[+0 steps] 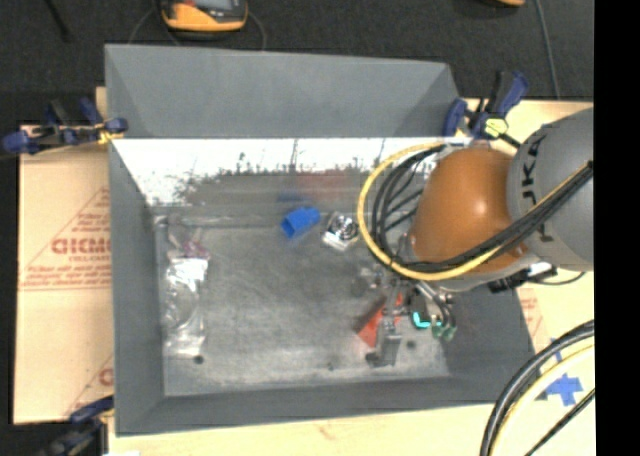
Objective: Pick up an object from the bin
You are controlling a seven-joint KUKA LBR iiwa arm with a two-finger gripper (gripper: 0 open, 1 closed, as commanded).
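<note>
- Your end effector point(384, 342) is down low in the bin point(270, 339), in the near right part of the floor.
- You cannot tell from this view if it is apart or together.
- A small red thing point(367, 325) lies right next to the end effector, on the side away from the arm. You cannot tell if the two touch, or if the red thing is held.
- The round orange cover point(465, 209) on the arm sits above it and hides part of the bin's right side.
- A small blue block point(299, 221) lies near the back wall, around the middle of the bin.
- A small shiny silver thing point(340, 232) lies just beside the blue block, closer to the arm.
- A crinkly clear plastic bag point(186, 289) lies on the far left side of the floor, well apart from the end effector.
</note>
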